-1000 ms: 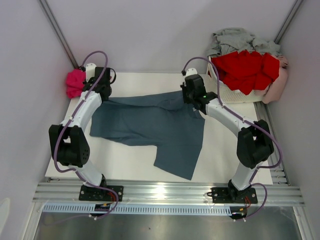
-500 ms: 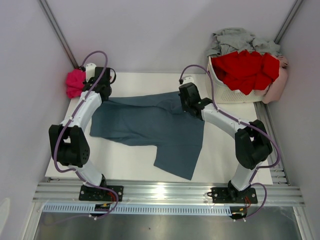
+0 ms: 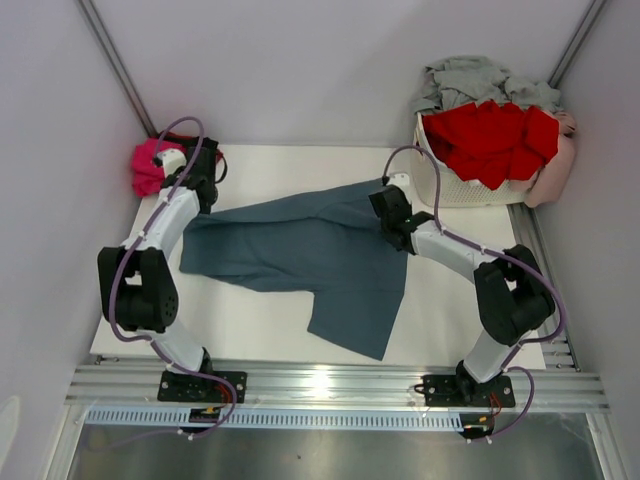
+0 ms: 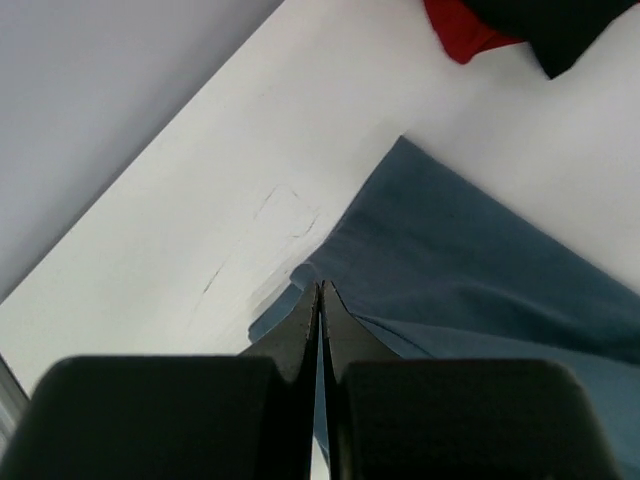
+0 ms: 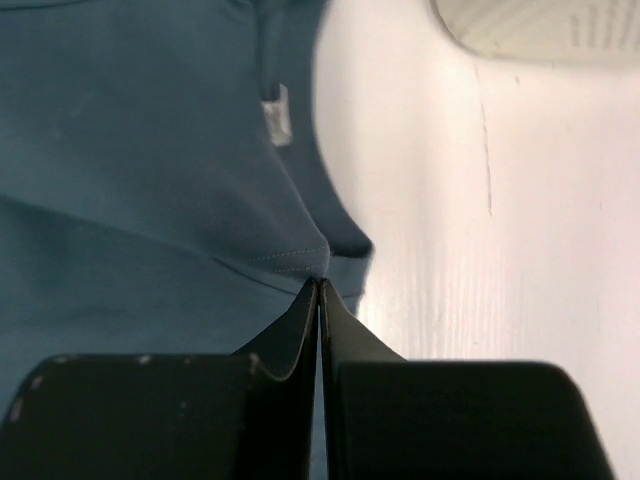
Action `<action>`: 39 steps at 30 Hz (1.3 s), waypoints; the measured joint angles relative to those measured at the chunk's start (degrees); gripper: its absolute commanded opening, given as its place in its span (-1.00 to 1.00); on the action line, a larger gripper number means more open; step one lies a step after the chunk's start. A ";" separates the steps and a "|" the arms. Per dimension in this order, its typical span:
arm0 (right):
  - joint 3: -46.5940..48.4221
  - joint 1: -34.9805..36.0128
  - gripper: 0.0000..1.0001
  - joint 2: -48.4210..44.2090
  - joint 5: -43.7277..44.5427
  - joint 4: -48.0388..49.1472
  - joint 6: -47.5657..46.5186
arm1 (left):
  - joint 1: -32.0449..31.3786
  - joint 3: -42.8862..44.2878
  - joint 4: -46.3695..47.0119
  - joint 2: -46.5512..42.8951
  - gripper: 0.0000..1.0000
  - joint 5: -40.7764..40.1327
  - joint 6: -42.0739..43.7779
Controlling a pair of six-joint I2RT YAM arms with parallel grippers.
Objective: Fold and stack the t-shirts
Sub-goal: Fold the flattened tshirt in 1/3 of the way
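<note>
A slate blue-grey t-shirt (image 3: 310, 250) lies spread across the white table, its far edge stretched between my two grippers. My left gripper (image 3: 204, 206) is shut on the shirt's far-left corner; in the left wrist view the cloth (image 4: 480, 270) runs off from the pinched jaws (image 4: 320, 287). My right gripper (image 3: 381, 195) is shut on the far-right part. In the right wrist view its tips (image 5: 320, 281) pinch a stitched hem, and the shirt's small neck label (image 5: 277, 114) lies just beyond. A magenta-pink t-shirt (image 3: 149, 166) is bunched at the table's far-left corner.
A white lattice basket (image 3: 458, 188) stands at the far right, beside my right gripper, and holds a red t-shirt (image 3: 490, 138), a pale grey one (image 3: 478, 78) and a pale pink cloth (image 3: 560, 160). Grey walls close in the far side and both sides.
My right gripper has swung out to the right and my left gripper has come down a little. The shirt's far edge has been drawn straighter between them.
</note>
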 measured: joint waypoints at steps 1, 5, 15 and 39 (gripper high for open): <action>-1.14 -0.72 -1.00 -0.28 -0.02 0.13 0.90 | 0.72 -0.31 -0.37 0.15 -0.99 0.39 -0.74; -4.90 -4.07 -1.00 -0.74 0.00 0.35 3.45 | 2.67 -2.54 -1.11 0.33 -0.99 1.77 -2.03; -6.29 -5.66 -1.00 -0.76 0.81 1.97 5.79 | 4.70 -3.65 -3.06 1.73 -0.99 4.44 -3.34; -7.45 -5.09 0.60 -0.85 -1.11 1.84 7.76 | 6.25 -4.79 -3.26 1.81 0.66 5.92 -3.76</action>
